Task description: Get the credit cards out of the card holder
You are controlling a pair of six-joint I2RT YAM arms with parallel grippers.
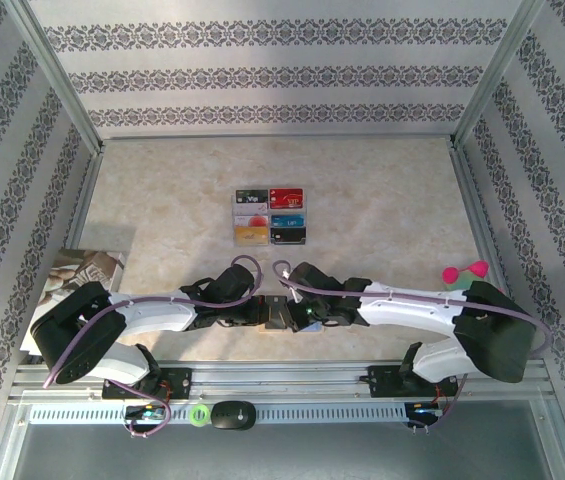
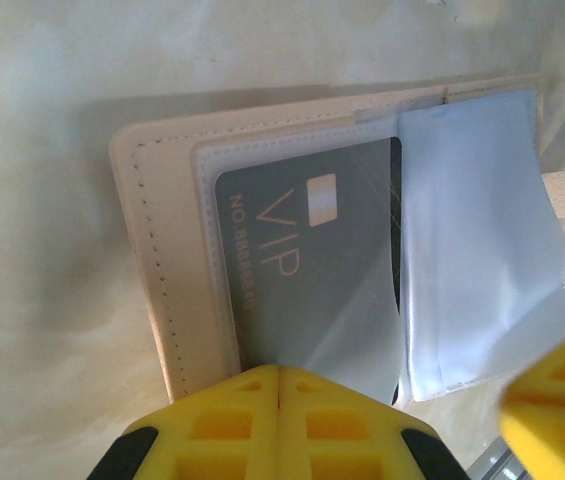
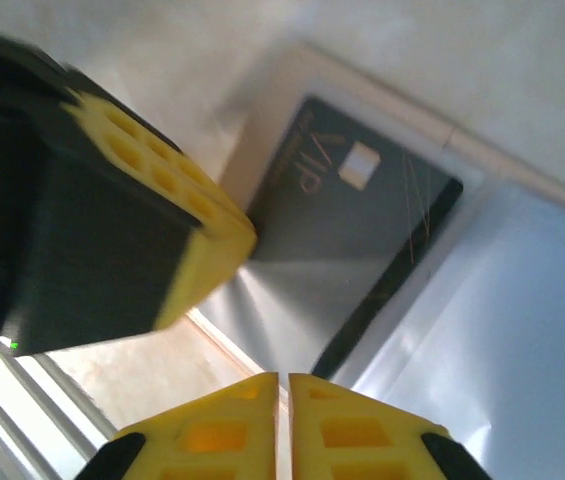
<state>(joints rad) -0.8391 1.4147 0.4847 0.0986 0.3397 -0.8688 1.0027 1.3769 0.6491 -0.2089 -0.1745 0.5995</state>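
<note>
The card holder (image 2: 167,270) lies open on the table, tan-edged, with grey-blue clear sleeves (image 2: 482,260). A dark grey VIP card (image 2: 312,270) sits in the left sleeve. My left gripper (image 2: 280,372) is shut, its yellow fingertips pressed down on the holder's near edge over the card. From the right wrist, the same card (image 3: 362,215) lies ahead, and the left gripper's finger (image 3: 177,215) rests on it. My right gripper (image 3: 284,378) is open to a thin slit above the holder. From above, both grippers meet at the holder (image 1: 277,306), which is largely hidden.
A grid of six colourful cards (image 1: 269,216) lies at mid-table beyond the grippers. A printed booklet (image 1: 84,270) sits at the left edge, and a pink object (image 1: 465,271) at the right. A green tape roll (image 1: 199,414) and a black mouse (image 1: 232,414) rest on the front rail.
</note>
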